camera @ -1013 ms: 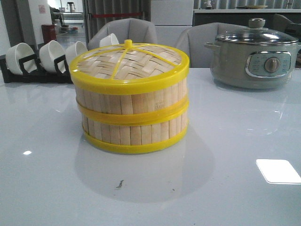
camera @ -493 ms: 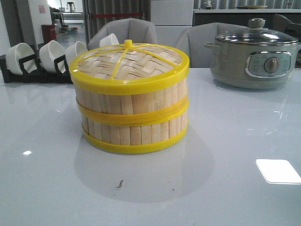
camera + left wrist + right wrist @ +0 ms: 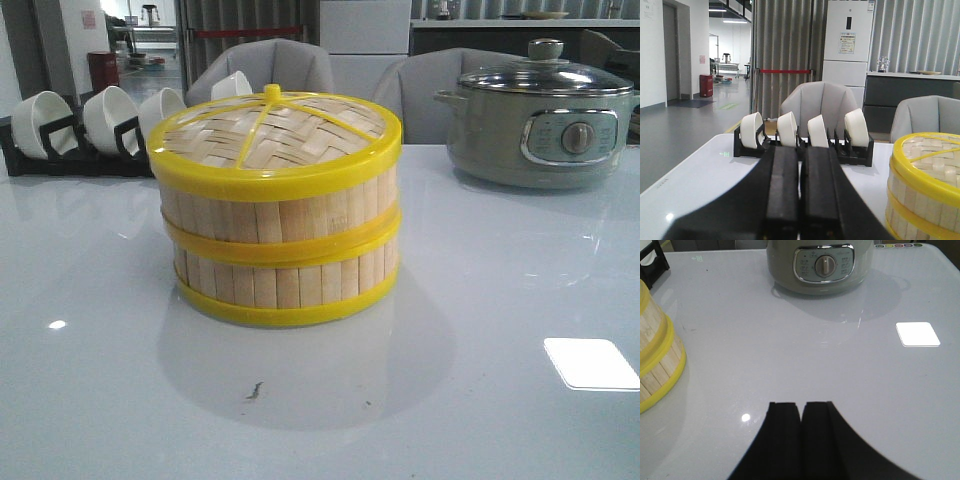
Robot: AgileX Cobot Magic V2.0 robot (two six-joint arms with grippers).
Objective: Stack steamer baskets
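So the steamer baskets (image 3: 283, 250) are already one on top of the other in the middle of the table (image 3: 500, 420), with the woven lid (image 3: 272, 135) sitting on the upper one. The rims look lined up all the way round, no tilt that I can spot from the front view. To me that reads as the stacking being done, or at the very tail end of it.

Neither arm shows in the front view at all. In the wrist views, the left gripper (image 3: 800, 195) has its fingers pressed together with nothing between them, and it sits left of the stack, looking toward the rack of white bowls (image 3: 802, 132) at the far left. The right gripper (image 3: 801, 435) is the same story, fingers closed and empty, parked over bare table to the right of the stack, with the grey-green pot (image 3: 820, 265) far right beyond it.

Next move, if any? I'd guess just staying clear of the stack, since nothing looks left to place. If another basket exists out of view, I can't see it.
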